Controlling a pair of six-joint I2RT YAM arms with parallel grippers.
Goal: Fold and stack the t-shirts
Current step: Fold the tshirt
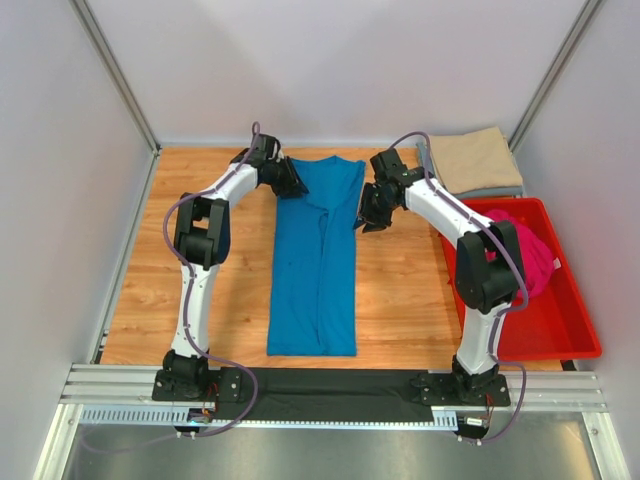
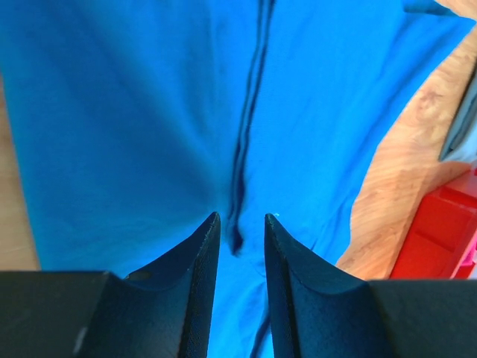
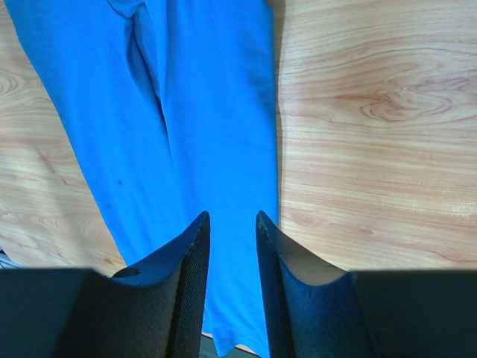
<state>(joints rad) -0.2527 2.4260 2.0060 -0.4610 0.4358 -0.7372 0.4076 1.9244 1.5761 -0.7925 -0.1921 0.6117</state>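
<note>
The bright blue t-shirt (image 1: 315, 260) lies on the wooden table, folded lengthwise into a long narrow strip with its collar at the far end. My left gripper (image 1: 296, 186) is at the shirt's far left corner; in the left wrist view it (image 2: 242, 216) is a little open over the blue cloth (image 2: 149, 134) with nothing between the fingers. My right gripper (image 1: 363, 221) is at the shirt's right edge near the far end; in its own view it (image 3: 232, 214) is a little open and empty above the cloth edge (image 3: 216, 112). The tan t-shirt (image 1: 470, 158) lies folded on the grey-blue one (image 1: 497, 191). The magenta t-shirt (image 1: 533, 258) lies bunched in the bin.
A red plastic bin (image 1: 560, 320) stands at the right edge of the table, also in the left wrist view (image 2: 436, 239). Bare wood (image 1: 150, 270) lies left of the blue shirt and between it and the bin (image 1: 405, 290). Grey walls enclose the table.
</note>
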